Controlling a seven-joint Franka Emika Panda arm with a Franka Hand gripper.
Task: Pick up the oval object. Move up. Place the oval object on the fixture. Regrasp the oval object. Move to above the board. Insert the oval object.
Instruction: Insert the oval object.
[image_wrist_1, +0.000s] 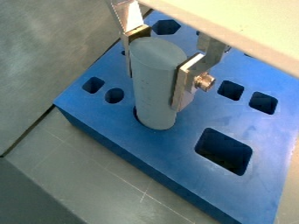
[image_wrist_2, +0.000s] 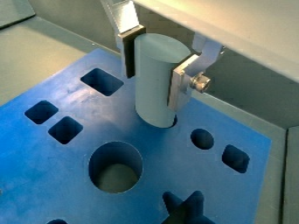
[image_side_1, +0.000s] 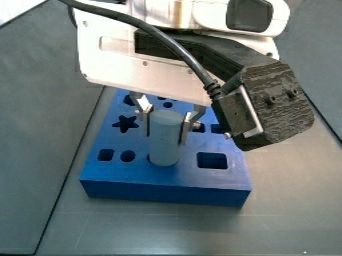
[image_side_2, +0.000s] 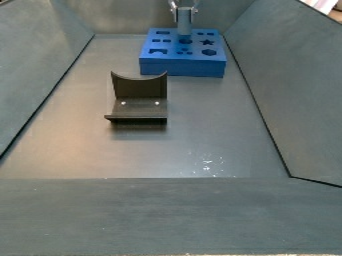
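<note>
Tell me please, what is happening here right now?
The robot's claw is over the blue board and holds the pale oval peg upright between its two fingers. The peg's lower end is already at a hole in the board, so the insertion looks to be in progress. The fixture stands apart on the floor, with nothing in it.

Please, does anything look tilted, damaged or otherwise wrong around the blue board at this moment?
Nothing stands out. The gripper holds the pale blue-white oval peg upright, its lower end in a hole of the flat blue board. The board lies flat and looks undamaged. The dark fixture stands empty on the floor, apart from the board.
</note>
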